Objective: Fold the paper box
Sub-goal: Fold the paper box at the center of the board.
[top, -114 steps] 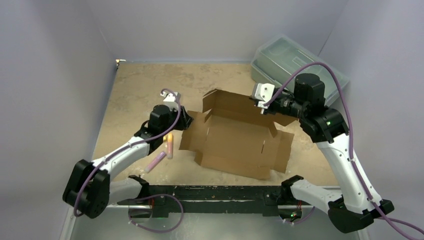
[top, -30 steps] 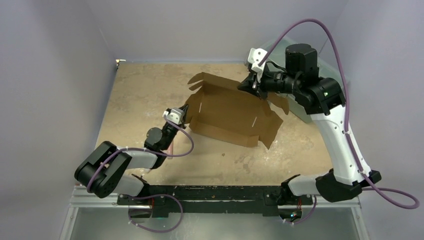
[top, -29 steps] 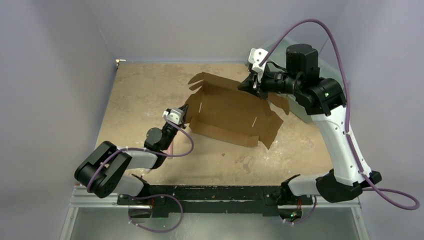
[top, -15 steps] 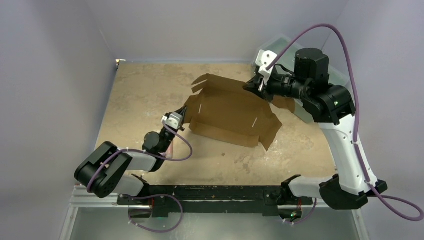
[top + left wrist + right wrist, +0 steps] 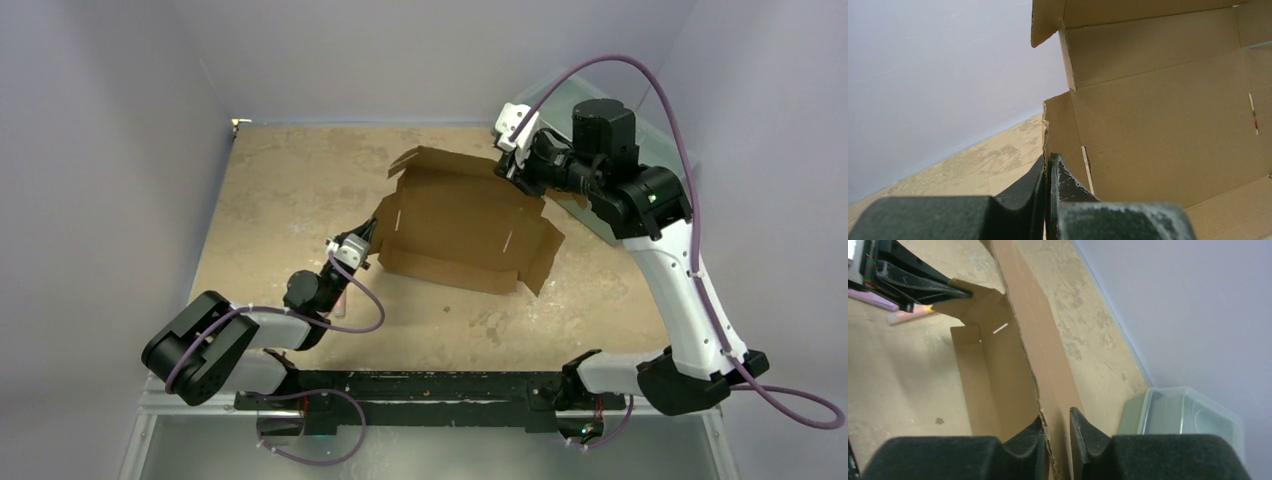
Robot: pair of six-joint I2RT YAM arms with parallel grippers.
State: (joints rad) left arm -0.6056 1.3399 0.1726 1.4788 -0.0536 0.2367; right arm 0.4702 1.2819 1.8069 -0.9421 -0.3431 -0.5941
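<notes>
left hand point(image 5: 1047, 165) pinches the paper box point(image 5: 1158, 125) — wrist view shows right hand point(image 5: 1057, 419) spread astride its edge.

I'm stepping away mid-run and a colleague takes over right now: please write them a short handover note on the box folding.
Left end effector: shut on the left flap of the brown corrugated cardboard box.
Right end effector: jaws parted astride the box's far edge, not clamping it.
Box: mid-table, open, inside facing up. A translucent grey-green plastic container sits at the far right.
Done: some flaps stand raised.
Left: walls not locked, lid not closed.
</notes>
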